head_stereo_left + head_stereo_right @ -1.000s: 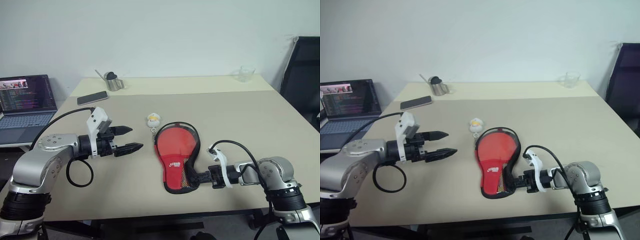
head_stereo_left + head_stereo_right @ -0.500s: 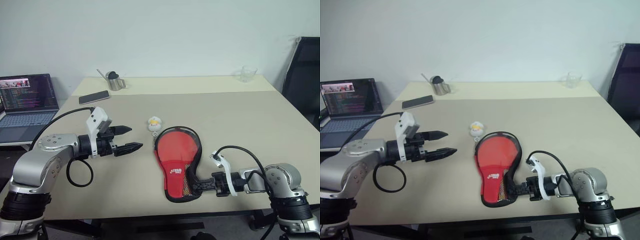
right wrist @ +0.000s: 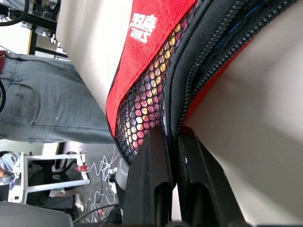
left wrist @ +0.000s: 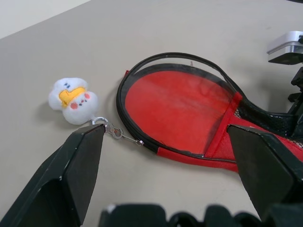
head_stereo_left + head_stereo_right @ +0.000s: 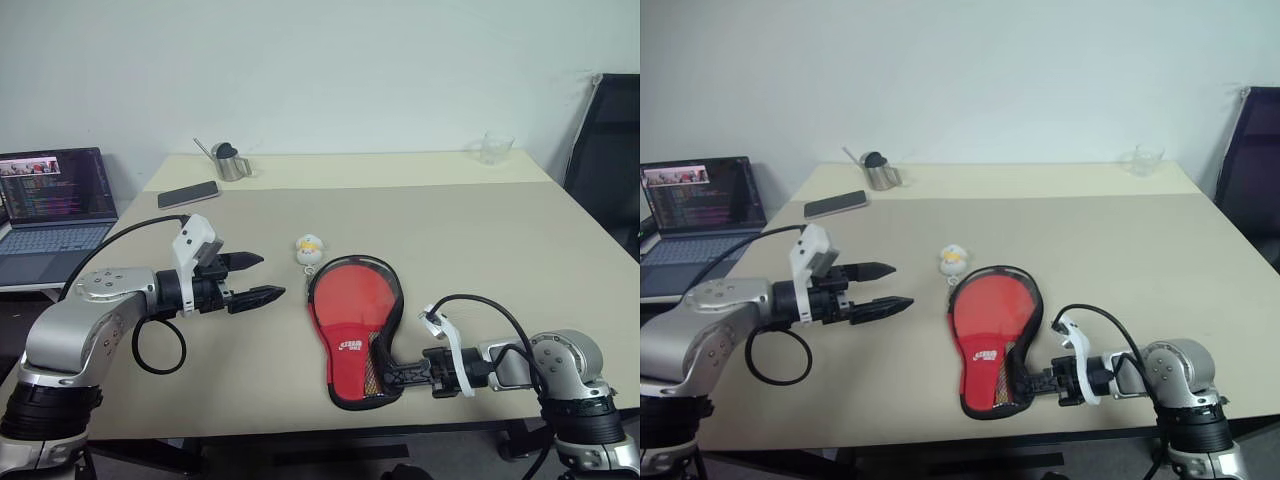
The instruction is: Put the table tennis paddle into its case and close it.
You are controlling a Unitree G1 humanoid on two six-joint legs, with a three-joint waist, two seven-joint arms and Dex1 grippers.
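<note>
Case (image 5: 352, 320) lies red side up near the table's (image 5: 480, 230) front edge, long axis running front to back, narrow end nearest. Right gripper (image 5: 397, 373) pinches its zipper edge, apparently; left gripper (image 5: 255, 278) hovers spread beside, bare tabletop around.

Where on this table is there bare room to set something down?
Widest bare stretch: right of the case, reaching back to the glass. Also between phone and plush charm. Crowded: near edge, between left gripper, case and right gripper.
</note>
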